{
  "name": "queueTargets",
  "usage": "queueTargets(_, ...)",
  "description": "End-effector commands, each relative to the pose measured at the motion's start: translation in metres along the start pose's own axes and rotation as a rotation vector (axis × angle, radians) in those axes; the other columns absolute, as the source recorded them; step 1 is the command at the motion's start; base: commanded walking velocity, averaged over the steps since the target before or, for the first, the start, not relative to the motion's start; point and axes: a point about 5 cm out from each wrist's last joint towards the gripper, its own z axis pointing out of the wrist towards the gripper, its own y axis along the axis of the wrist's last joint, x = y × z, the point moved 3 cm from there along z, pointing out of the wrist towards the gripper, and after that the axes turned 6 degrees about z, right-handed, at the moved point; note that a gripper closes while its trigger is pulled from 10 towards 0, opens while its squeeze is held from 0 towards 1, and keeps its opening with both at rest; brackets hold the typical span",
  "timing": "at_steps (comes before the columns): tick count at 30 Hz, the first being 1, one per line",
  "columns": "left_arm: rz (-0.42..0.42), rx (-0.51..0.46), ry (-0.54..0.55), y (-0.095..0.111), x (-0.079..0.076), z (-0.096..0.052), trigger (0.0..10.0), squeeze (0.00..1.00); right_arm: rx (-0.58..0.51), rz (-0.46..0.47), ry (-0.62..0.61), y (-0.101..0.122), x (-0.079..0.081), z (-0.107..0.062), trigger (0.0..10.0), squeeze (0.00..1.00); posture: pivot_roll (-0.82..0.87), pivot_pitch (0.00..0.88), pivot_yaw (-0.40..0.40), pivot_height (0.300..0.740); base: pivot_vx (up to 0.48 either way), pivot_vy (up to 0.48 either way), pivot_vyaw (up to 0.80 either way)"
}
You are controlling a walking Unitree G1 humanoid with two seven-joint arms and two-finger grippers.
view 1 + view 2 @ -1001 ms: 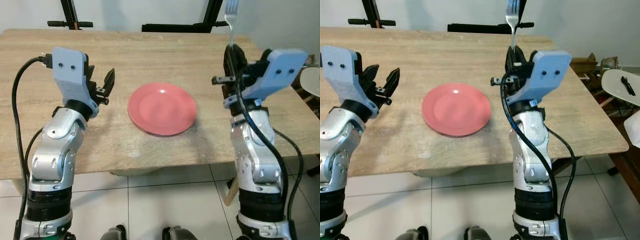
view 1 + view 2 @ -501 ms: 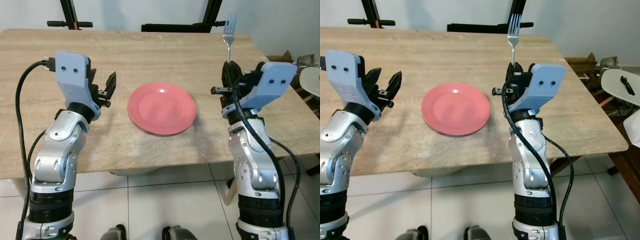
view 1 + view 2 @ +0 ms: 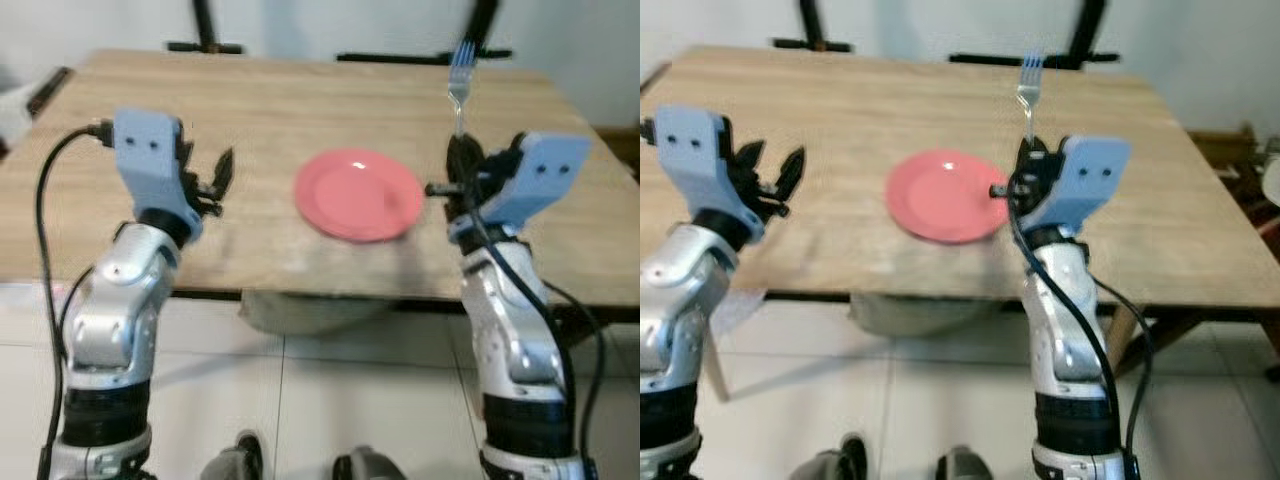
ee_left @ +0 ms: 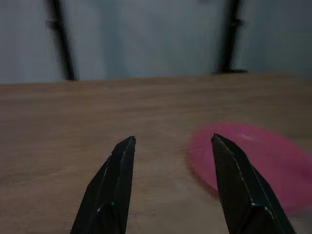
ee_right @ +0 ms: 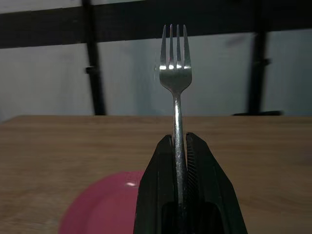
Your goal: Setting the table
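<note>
- Right claw [image 5: 179, 146] clamped on silver fork [image 5: 175, 78], tines up.
- Pink plate [image 3: 359, 194] on wooden counter [image 3: 270, 110], just left of right claw.
- Left claw [image 4: 170, 146] spread wide, holding nothing, plate to its right.
- No readable writing.

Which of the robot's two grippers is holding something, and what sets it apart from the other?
The right gripper: its fingers are shut on a fork held upright, tines up, beside the pink plate. The left gripper is open and empty.

Shiny silver metal fork [image 5: 175, 83], smooth pink plate [image 3: 360, 194] with a small shine on it, light wood table [image 3: 300, 110] with faint grain lines, dull black gripper fingers [image 4: 112, 190], shiny silver arms [image 3: 115, 310], pale blue wrist covers [image 3: 150, 165]
</note>
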Motion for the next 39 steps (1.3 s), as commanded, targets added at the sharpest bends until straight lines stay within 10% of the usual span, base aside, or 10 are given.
queueTargets(1,-0.006,0.022,-0.01,-0.0057,-0.0013,-0.001,10.0,0.0,0.008,0.004,-0.013,-0.0026,-0.0027,-0.0024,10.0,0.0,-0.08,0.06,0.012,0.74,-0.304,0.0,0.0)
queueTargets(39,-0.034,0.062,-0.026,-0.0096,-0.0041,0.0021,10.0,0.0,0.026,0.002,-0.027,-0.0065,-0.0033,-0.0053,10.0,0.0,-0.08,0.073,0.023,0.74,-0.168,0.0,0.0)
